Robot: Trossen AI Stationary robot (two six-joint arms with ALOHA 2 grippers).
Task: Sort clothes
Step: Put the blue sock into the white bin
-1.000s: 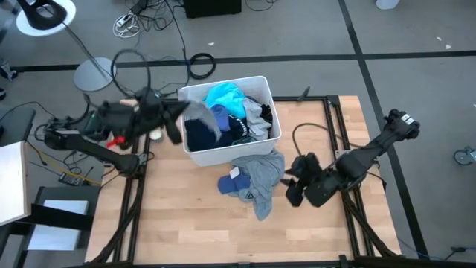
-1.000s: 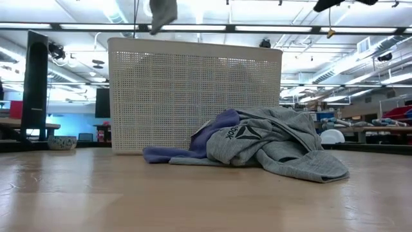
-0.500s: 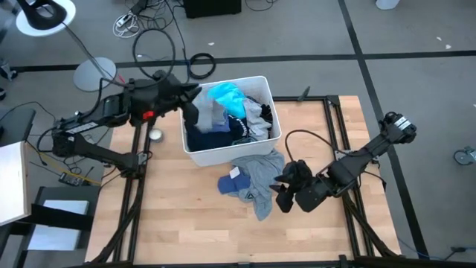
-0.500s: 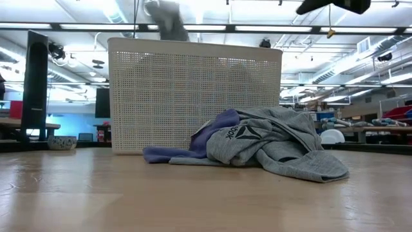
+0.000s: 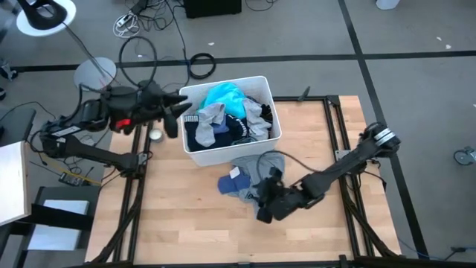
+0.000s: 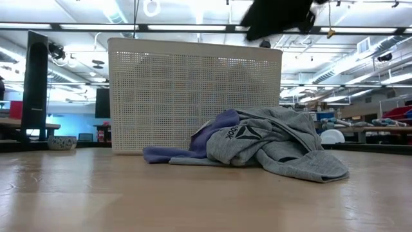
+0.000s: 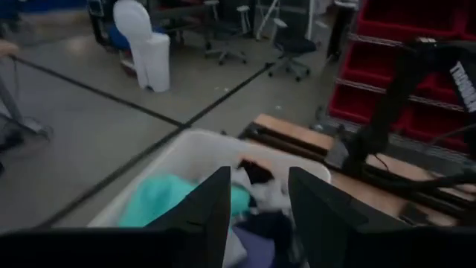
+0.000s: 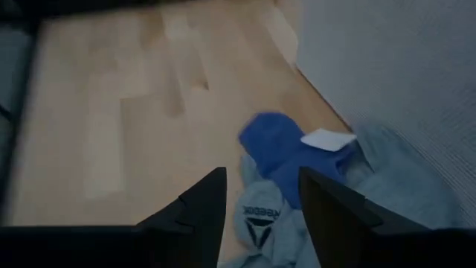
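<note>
A white bin (image 5: 226,154) at the table's far middle holds clothes: a turquoise tee (image 5: 225,97), a navy piece (image 5: 202,138) and a grey garment (image 5: 210,115) lying on top. My left gripper (image 5: 172,120) hovers open just outside the bin's left rim with nothing between its fingers (image 7: 259,216). A grey top (image 5: 259,173) and a blue piece (image 5: 230,186) lie crumpled on the wood against the bin's near wall (image 6: 193,90). My right gripper (image 5: 265,207) hangs open above the grey top's near end (image 8: 262,212), clear of it.
A small round bowl (image 5: 155,135) sits on the wood just inside the table's left rail. Black frame rails (image 5: 332,134) run along both sides of the table. Bare wood (image 5: 186,231) lies toward the near edge. Cables (image 5: 201,65) and a lamp base (image 5: 92,73) lie on the floor beyond.
My left gripper swung over the bin, opened and let go of the grey garment, which fell onto the clothes inside; it then drew back toward the table's left edge. My right gripper has moved toward the table's left and down, over the grey top.
</note>
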